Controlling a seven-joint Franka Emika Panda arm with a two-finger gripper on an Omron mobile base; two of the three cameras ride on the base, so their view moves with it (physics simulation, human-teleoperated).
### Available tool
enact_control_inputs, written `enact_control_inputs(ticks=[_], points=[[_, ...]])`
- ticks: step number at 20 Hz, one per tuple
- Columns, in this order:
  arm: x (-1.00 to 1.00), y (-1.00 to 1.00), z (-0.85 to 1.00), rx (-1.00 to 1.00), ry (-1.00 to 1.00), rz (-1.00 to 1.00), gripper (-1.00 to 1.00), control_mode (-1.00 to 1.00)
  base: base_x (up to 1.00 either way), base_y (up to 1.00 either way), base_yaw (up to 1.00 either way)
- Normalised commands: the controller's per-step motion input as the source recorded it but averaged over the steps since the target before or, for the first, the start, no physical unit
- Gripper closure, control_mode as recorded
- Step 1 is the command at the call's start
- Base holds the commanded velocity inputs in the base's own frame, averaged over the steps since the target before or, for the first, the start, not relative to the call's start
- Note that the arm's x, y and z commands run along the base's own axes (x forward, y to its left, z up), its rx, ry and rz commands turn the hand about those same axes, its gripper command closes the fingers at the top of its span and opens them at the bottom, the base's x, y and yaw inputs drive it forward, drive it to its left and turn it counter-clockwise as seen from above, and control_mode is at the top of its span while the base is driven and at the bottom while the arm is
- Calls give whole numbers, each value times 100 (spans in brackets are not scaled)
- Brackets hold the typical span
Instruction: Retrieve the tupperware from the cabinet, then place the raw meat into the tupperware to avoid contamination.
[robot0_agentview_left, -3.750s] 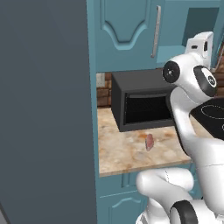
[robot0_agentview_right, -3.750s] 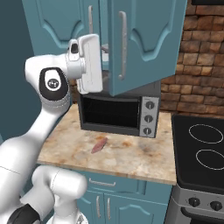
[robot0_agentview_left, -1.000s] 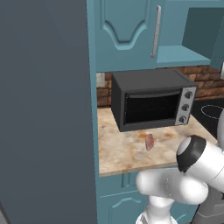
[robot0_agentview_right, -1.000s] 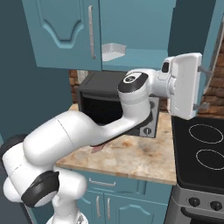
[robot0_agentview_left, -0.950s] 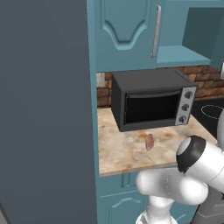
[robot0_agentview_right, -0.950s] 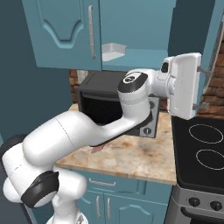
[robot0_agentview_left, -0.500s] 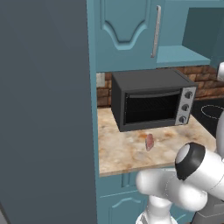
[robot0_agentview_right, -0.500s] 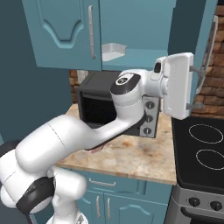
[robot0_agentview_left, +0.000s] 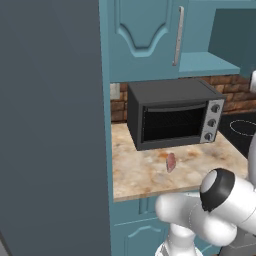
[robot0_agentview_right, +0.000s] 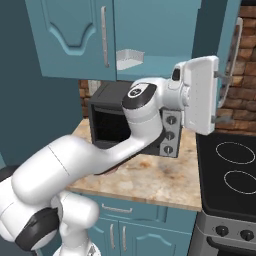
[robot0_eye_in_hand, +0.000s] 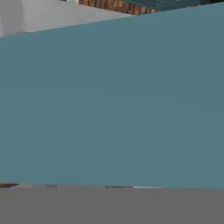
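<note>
The teal cabinet (robot0_agentview_right: 70, 35) hangs over the counter, and its right door (robot0_agentview_right: 212, 25) is swung wide open. On the shelf inside sits the small white tupperware (robot0_agentview_right: 129, 59). In the right base view my gripper (robot0_agentview_right: 223, 97) is open, its two dark fingers (robot0_agentview_right: 220, 75) pointing at the open door just short of the silver handle (robot0_agentview_right: 236, 50), with nothing between them. The hand view looks straight at flat teal door panel (robot0_eye_in_hand: 113, 100). The raw meat (robot0_agentview_left: 171, 161), a small pinkish lump, lies on the counter (robot0_agentview_left: 145, 175) in front of the microwave.
A dark microwave (robot0_agentview_left: 170, 117) stands on the counter under the cabinet. A black stovetop (robot0_agentview_right: 235, 170) lies to the right, against a brick wall. A tall dark grey unit (robot0_agentview_left: 50, 125) closes off the left side. The cabinet's left door (robot0_agentview_left: 145, 35) is shut.
The cabinet's right door, nearly shut at first, has swung wide open and bared the tupperware. Over the last second my hand has drifted slightly left, jaws staying open.
</note>
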Motion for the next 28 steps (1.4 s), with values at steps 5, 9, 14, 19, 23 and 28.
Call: enact_control_inputs(ticks=[5, 9, 14, 19, 23, 28], points=[[-61, -6, 48, 2, -5, -2, -100, -100, 0, 0, 0], [-64, 22, 20, 0, -3, 0, -100, -100, 0, 0, 0], [-59, 56, 5, 0, 0, 0, -100, -100, 0, 0, 0], [-47, 72, 0, 0, 0, 6, -100, -100, 0, 0, 0], [-30, 75, -1, 0, 3, 14, -100, -100, 0, 0, 0], [-11, 67, -17, 2, 5, 23, -100, -100, 0, 0, 0]])
